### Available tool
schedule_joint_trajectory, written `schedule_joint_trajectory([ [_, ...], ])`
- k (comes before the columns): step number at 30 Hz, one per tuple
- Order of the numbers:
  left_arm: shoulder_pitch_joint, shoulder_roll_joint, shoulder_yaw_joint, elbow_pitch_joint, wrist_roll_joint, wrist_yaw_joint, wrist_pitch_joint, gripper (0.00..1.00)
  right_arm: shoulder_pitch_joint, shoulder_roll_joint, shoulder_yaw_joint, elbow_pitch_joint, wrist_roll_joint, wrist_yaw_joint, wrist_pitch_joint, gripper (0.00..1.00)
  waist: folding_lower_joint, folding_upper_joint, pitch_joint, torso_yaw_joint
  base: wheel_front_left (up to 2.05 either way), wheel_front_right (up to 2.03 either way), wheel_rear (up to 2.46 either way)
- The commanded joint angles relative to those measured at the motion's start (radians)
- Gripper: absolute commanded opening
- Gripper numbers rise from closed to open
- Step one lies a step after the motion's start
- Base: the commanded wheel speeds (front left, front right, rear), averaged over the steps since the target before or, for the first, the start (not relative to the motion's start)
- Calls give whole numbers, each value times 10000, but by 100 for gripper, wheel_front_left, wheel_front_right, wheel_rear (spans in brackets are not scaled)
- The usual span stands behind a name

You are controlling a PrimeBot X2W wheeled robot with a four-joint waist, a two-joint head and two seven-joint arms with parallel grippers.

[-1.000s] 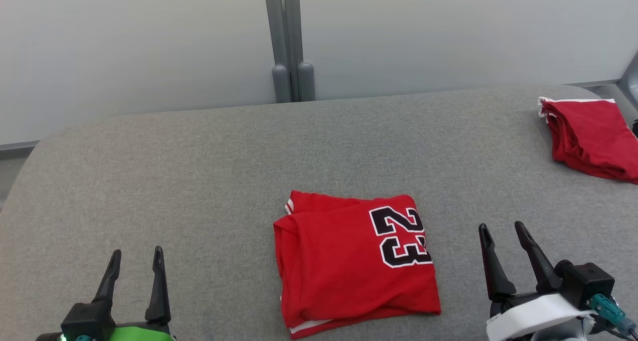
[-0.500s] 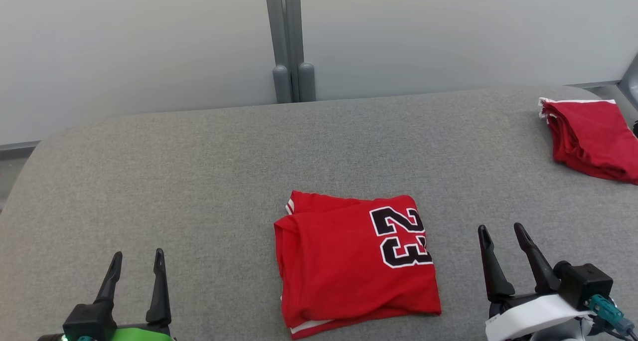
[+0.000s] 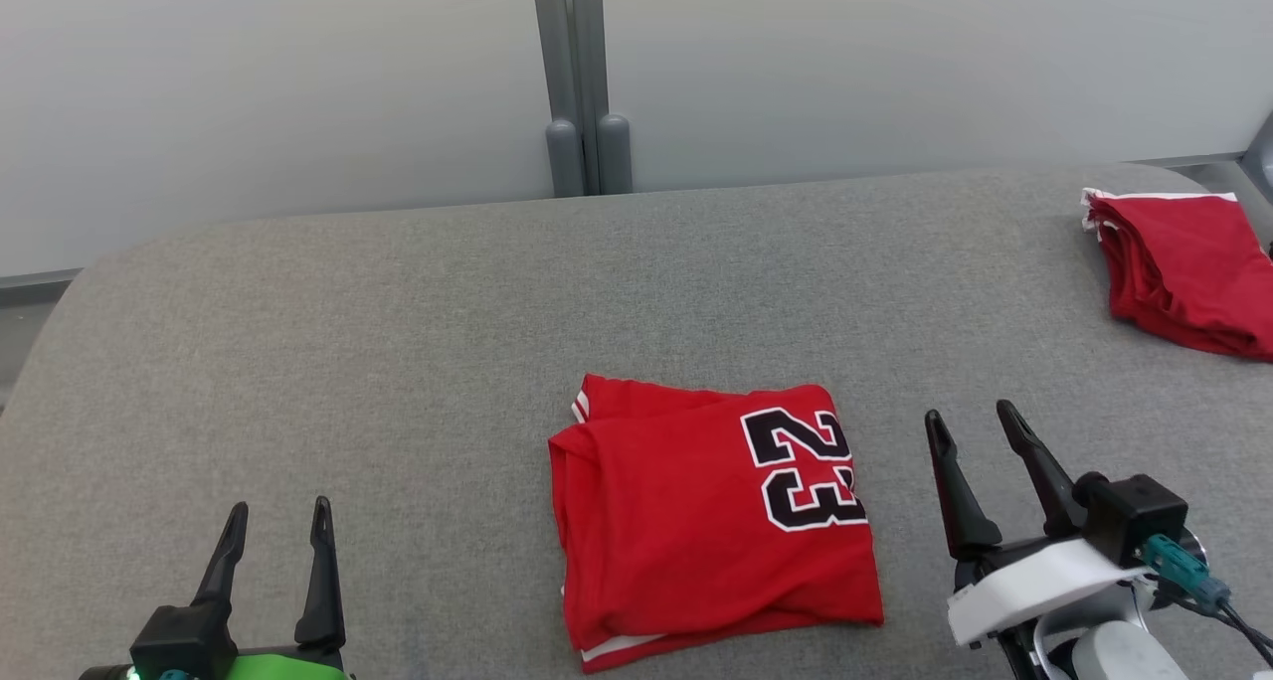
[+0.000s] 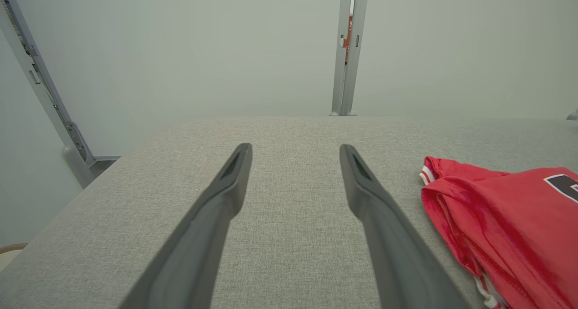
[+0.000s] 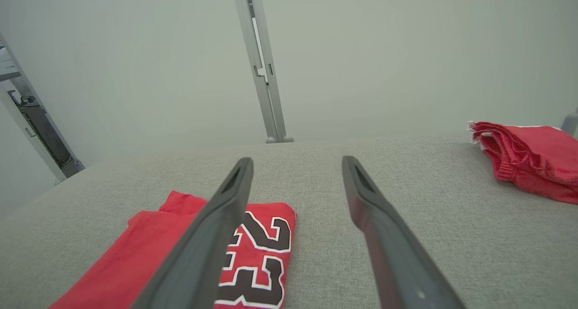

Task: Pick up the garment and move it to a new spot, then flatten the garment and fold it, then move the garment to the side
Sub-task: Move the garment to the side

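Jersey (image 3: pixel 711 521), red w/ black "23", is seen folded to a rough square and laid flat at lower centre of head view, on the grey surface (image 3: pixel 398 342). It is flanked by both grippers. The left gripper (image 3: pixel 278 506) is at lower left, well apart from it. The right gripper (image 3: pixel 968 411) is at lower right, near its right edge but apart. Both sets of jaws are spread wide, w/ nothing gripped.

A 2nd red pile (image 3: pixel 1183 262) w/ white trim is seen at upper right of head view, by the surface's far right edge, well apart from the jersey.

In left wrist view, the jersey's white-striped corner is caught at right of frame, beside the right finger. A slanted grey rail (image 4: pixel 45 101) is picked up at upper left, past the surface's corner.

In right wrist view, the "23" is partly covered by the left finger at lower centre, and the pile's layered edges are shown at right. A dark rack (image 5: pixel 43 128) is glimpsed at far left; its detail can't be told.

The surface is grey woven cloth w/ rounded corners. Behind it, a pale wall (image 3: pixel 249 84) of plain panels is split by a grey vertical post (image 3: pixel 580 74) at top centre.
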Motion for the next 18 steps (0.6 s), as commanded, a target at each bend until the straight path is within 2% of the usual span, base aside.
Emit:
schedule_joint_trajectory([
  [1, 27, -34, 9, -2, 40, -27, 0, 100, -289, -72, 127, 180, -34, -7, -27, 100, 0, 0, 44, 41, 0, 0, 0],
  [9, -250, -40, -173, 114, 85, -31, 0, 100, -1757, -134, 801, 1784, 55, -7, 403, 100, 0, 0, 276, 369, 0, 0, 0],
  [18, -428, -73, -290, 222, -5, -39, 0, 100, -2565, 28, 1220, 3897, 253, -7, 751, 100, 0, 0, 662, 672, 0, 0, 0],
])
